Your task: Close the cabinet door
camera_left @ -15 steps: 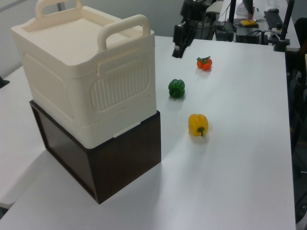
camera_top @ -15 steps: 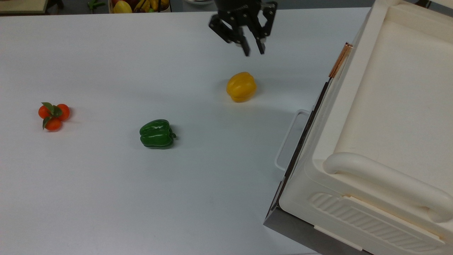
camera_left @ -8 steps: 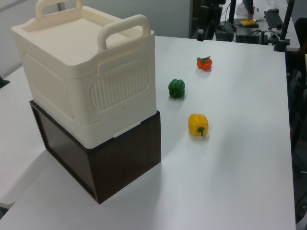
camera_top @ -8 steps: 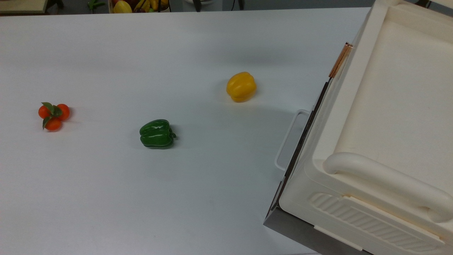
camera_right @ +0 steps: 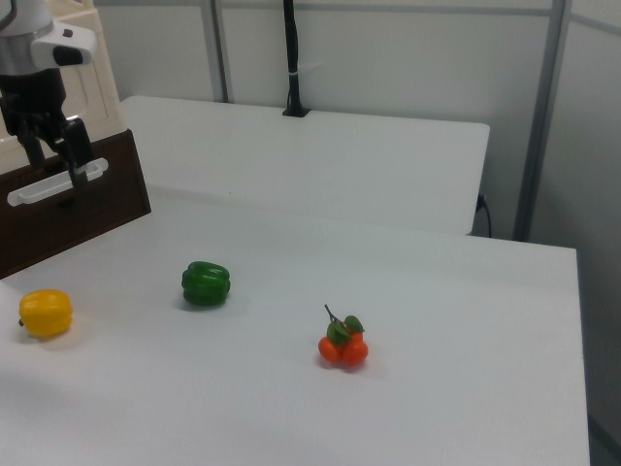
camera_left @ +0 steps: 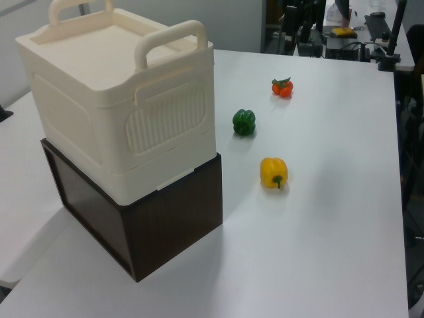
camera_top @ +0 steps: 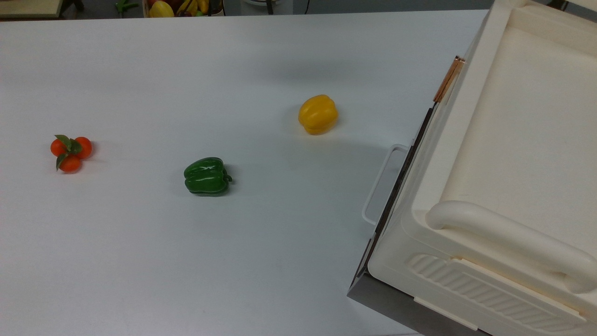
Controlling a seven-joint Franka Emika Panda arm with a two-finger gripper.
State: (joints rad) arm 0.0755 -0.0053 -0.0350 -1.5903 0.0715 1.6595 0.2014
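Observation:
In the top view the cabinet door [camera_top: 431,149] is edge-on along the table-facing side of the cream cabinet [camera_top: 522,140]. Its copper bar handle [camera_top: 447,79] sits at the far end. The door looks flat against the cabinet body. In the right view a strip of the door [camera_right: 92,73] shows at the top left behind the arm. My gripper [camera_right: 55,155] hangs there in front of the dark base, its two black fingers apart and holding nothing.
The cabinet stands on a dark brown box [camera_left: 165,218] with a white wire loop handle [camera_top: 380,186]. On the white table lie a yellow pepper [camera_top: 318,114], a green pepper [camera_top: 206,176] and a cluster of oranges [camera_top: 70,151].
A second ago my gripper hung above the yellow pepper in the top view. It has since left past the top view's upper edge. Nothing on the table moved.

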